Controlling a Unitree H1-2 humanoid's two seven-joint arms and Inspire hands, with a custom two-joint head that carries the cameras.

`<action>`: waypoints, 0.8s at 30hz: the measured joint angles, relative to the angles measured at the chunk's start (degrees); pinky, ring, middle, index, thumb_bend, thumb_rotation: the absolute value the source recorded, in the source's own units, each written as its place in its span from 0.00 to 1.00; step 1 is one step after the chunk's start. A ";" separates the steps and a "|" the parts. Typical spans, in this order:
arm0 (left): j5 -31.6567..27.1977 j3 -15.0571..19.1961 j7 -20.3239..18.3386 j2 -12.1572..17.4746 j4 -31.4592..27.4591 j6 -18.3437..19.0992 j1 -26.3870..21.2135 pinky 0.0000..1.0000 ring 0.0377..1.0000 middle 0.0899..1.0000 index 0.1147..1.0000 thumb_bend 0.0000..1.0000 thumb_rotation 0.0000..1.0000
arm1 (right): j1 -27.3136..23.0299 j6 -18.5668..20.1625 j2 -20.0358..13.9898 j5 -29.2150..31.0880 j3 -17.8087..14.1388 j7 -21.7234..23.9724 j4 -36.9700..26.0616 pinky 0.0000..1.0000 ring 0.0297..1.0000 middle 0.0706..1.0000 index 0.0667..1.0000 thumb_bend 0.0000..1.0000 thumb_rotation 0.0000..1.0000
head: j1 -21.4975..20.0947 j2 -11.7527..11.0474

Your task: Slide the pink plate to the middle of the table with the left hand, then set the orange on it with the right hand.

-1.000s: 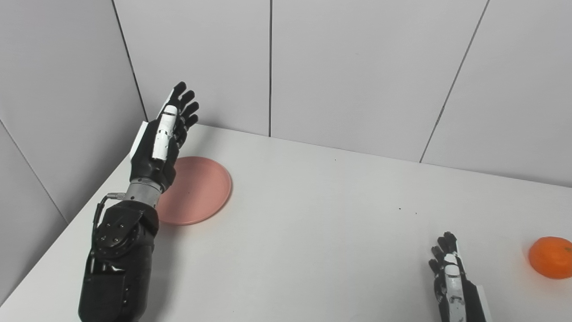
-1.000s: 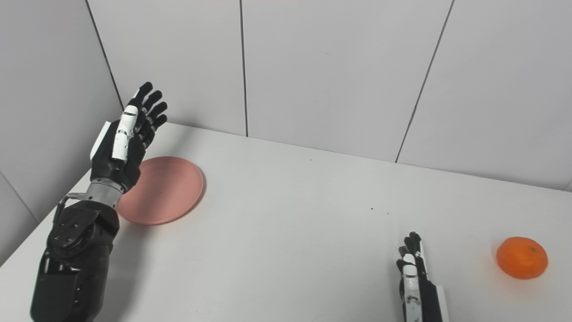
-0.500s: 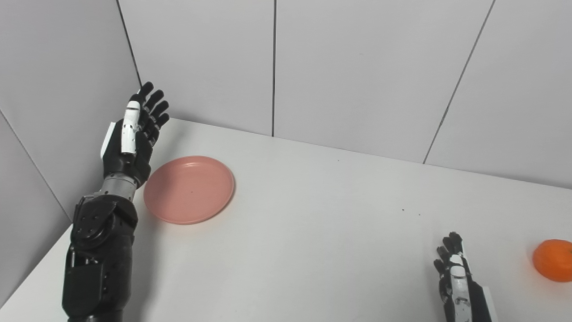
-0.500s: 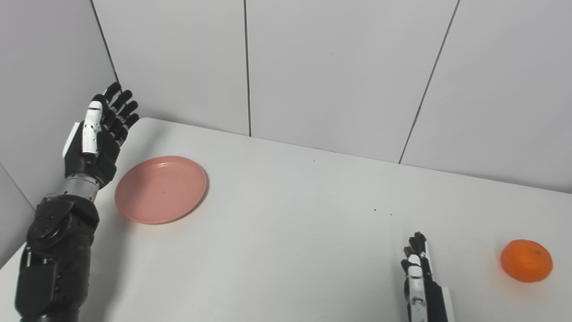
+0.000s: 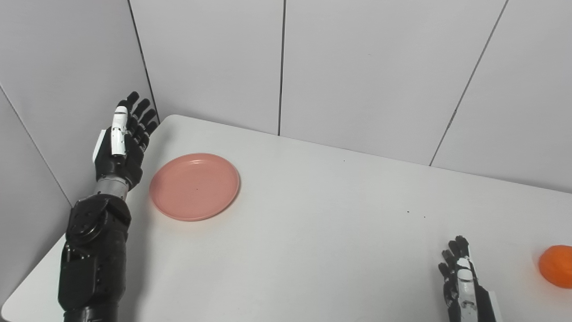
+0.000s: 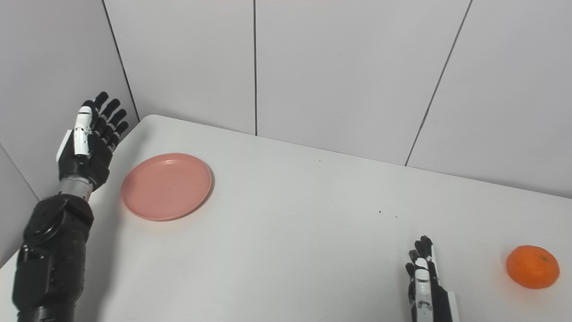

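Two hands in your shot and neither one is touching anything. Your left hand (image 6: pixel 87 145) is raised up over the left edge of the white table (image 6: pixel 290 232), close to the far-left corner, palm turned toward the plate, with its fingers (image 6: pixel 109 117) stretched out and spread apart, holding nothing. You've got the pink plate (image 6: pixel 166 185) sitting flat just beside that hand, a clear gap between them, so it's still over on the left part of the table and not in the middle. Your right hand (image 6: pixel 424 279) pokes in at the near edge toward the right side, low over the tabletop, with the fingers pointing away from you and lying fairly close together; they aren't curled around anything, but from this angle you can't really tell whether they rest on the surface or hang just above it. You'll see the orange (image 6: pixel 532 266) on the table near the right edge, off to the right of that hand and apart from it, well away from the plate. Behind the table you've just got plain grey wall panels (image 6: pixel 339 71).
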 measured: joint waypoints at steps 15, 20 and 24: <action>-2.26 0.73 -0.21 0.58 2.84 0.00 1.18 0.96 0.94 0.94 0.93 0.31 1.00 | 0.00 0.49 -0.48 0.75 -0.15 0.01 -0.39 1.00 1.00 1.00 1.00 0.13 1.00 | 0.97 0.53; -2.24 0.25 -0.24 0.39 4.66 -0.01 2.02 0.97 0.95 0.95 0.94 0.32 1.00 | 0.00 1.27 -0.48 1.19 -0.23 0.01 -0.48 1.00 1.00 1.00 1.00 0.13 1.00 | 1.23 0.53; -2.22 0.12 -0.28 0.38 5.27 -0.35 2.04 0.98 0.96 0.95 0.94 0.32 1.00 | 0.00 1.73 -0.60 1.42 -0.22 0.14 -0.79 1.00 1.00 1.00 1.00 0.12 1.00 | 1.23 0.62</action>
